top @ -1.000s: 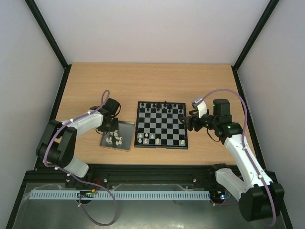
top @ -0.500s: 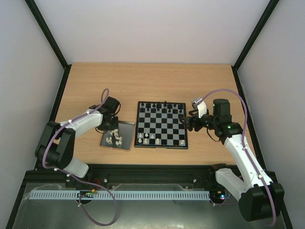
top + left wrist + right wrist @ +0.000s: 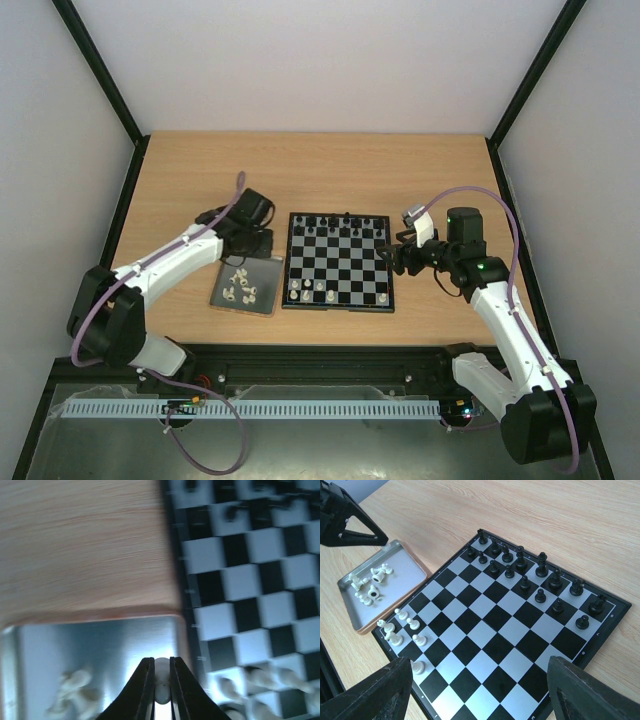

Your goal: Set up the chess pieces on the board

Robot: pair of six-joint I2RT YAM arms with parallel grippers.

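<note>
A tiny cream plastic chess piece point(image 3: 161, 682) sat pinched in the left end effector point(image 3: 161, 662) above the grey metal tray point(image 3: 100, 640) beside the black-and-grey checkered board point(image 3: 250, 580). That slim hold risked a slip. The right end effector point(image 3: 393, 258) stood spread.

The top external camera sits high above and behind the arm bases. It faces forward and down, far enough back to take in the whole table point(image 3: 320, 170), both arms, the board point(image 3: 338, 262) and the tray point(image 3: 262, 272).

The left wrist camera hangs very close over the tray's far right corner point(image 3: 100, 635), looking down past its own fingers point(image 3: 145, 685). They frame a cream chess piece point(image 3: 161, 672) at the picture's lower edge. The view is blurred and catches only the board's left columns point(image 3: 250, 580).

The right wrist camera sits at the board's right side, raised, and faces left across all of the board point(image 3: 490, 625) to the tray point(image 3: 405, 562). Its own fingers point(image 3: 380, 690) fill the lower corners.

All three views share the tray and the board's left edge.
</note>
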